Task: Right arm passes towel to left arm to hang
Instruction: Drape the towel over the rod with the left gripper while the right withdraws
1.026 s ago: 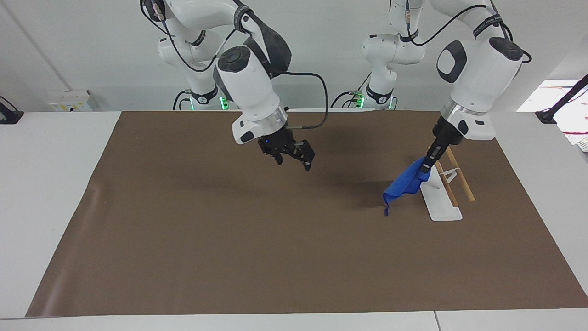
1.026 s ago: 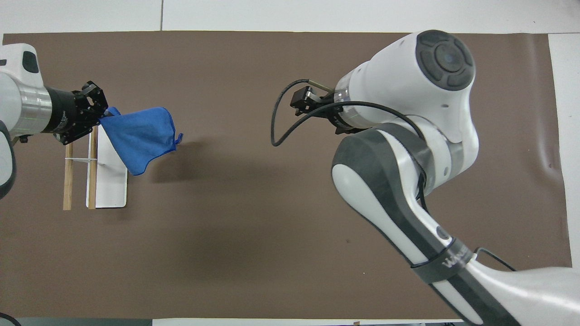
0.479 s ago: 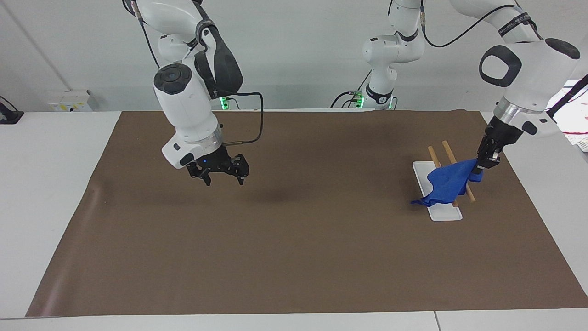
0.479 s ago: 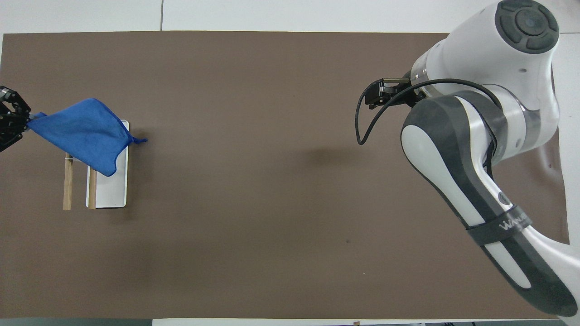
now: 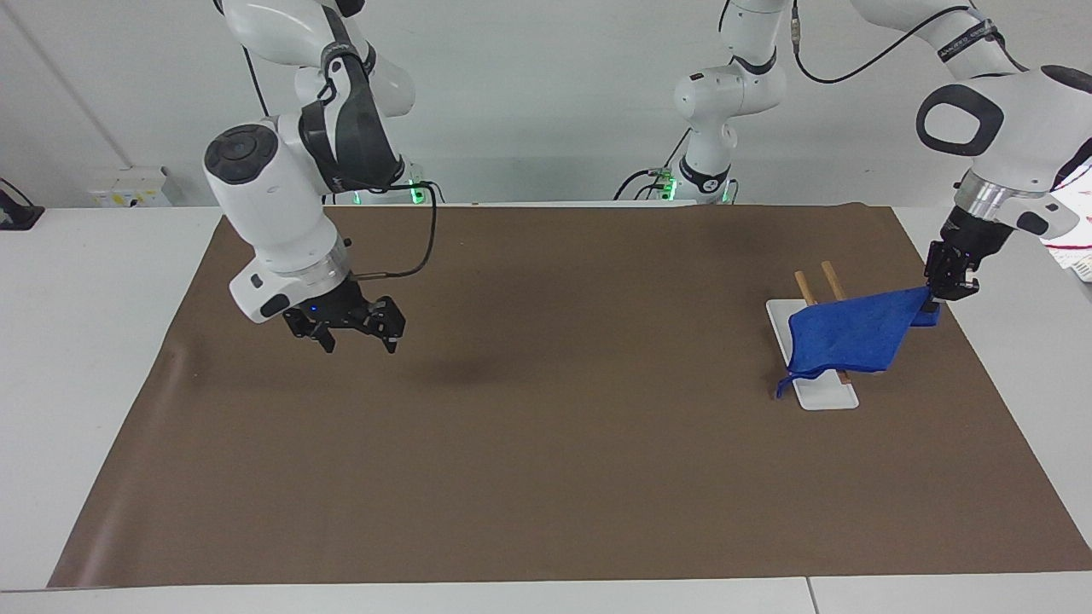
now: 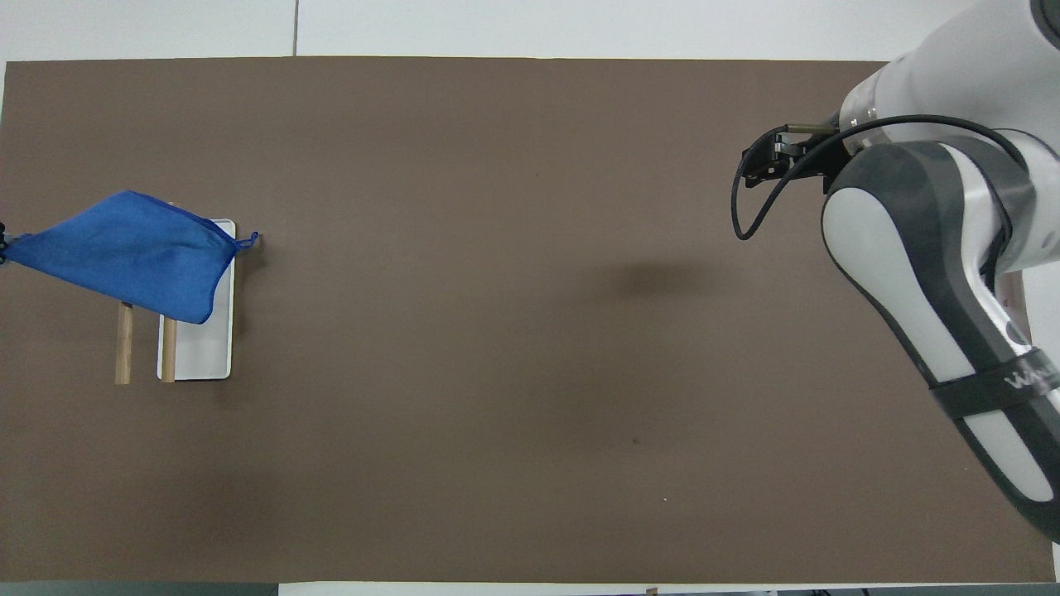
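**Towel stretched over the rack, clamped at one corner**

While the right arm moves away over the brown mat toward its own end of the table, the left arm holds the towel up in the air above the rack. The left gripper is closed tight on one corner of the blue cloth, out past the rack's wooden rails toward the left arm's end of the table. From that pinched corner the towel fans out into a broad triangle. Its long axis runs across the table, from the gripped corner over the rails and the white base plate toward the middle of the mat, sloping slightly downward as it goes. The wide free edge hangs lowest, over the white plate, and a thin loop sticks out from the corner pointing toward the table's middle. Whether the cloth touches the rails cannot be told.

The right gripper hangs high over the mat with its fingers spread apart and nothing between them, well apart from the towel and rack.
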Motion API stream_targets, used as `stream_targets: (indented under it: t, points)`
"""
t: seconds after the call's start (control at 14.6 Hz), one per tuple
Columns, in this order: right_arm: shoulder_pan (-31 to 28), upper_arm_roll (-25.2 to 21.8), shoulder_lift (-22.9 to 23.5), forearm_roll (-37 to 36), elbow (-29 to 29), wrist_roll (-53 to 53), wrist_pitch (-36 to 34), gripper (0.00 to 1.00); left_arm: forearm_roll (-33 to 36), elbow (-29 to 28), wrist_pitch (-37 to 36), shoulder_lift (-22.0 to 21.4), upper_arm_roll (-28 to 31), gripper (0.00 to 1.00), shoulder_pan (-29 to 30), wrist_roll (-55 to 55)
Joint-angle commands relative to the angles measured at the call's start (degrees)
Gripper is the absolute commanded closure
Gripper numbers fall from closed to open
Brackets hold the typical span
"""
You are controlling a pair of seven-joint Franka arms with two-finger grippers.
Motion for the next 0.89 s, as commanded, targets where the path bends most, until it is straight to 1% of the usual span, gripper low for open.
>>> stream_targets:
  t: [0.0,0.21,0.34,0.48,0.62,0.75,0.82]
  points:
    - [-3.7,0.7,-4.4,-0.8,-0.3,-3.1,-5.8,0.0,0.6,-5.3,4.4,-3.5,-0.6,1.0,1.3,-2.8]
    - [-6.5,0.6,-8.8,-0.7,-0.4,-6.6,-12.4,0.0,0.6,-5.3,6.0,-3.4,-0.5,1.0,2.4,-4.1]
    - [-8.5,0.6,-11.0,0.1,-0.5,-9.2,-16.1,0.0,0.6,-5.3,6.1,-3.4,-0.6,1.0,2.1,-4.3]
    - [-8.8,0.6,-13.3,0.2,-0.6,-9.2,-19.0,0.0,0.6,-5.3,6.1,-3.4,-0.5,1.0,2.1,-5.0]
    - [-8.9,0.7,-15.1,0.2,-2.0,-9.3,-22.5,0.0,0.6,-5.3,6.2,-3.4,-0.5,1.0,2.1,-5.0]
    - [-7.9,0.5,-15.4,0.2,-2.5,-9.4,-22.3,0.0,0.6,-5.5,5.9,-3.5,-0.5,1.0,1.5,-5.0]
    - [-5.8,-0.2,-16.2,-0.6,-3.6,-9.3,-21.9,0.0,0.6,-5.4,5.6,-3.4,-0.5,0.88,1.5,-4.8]
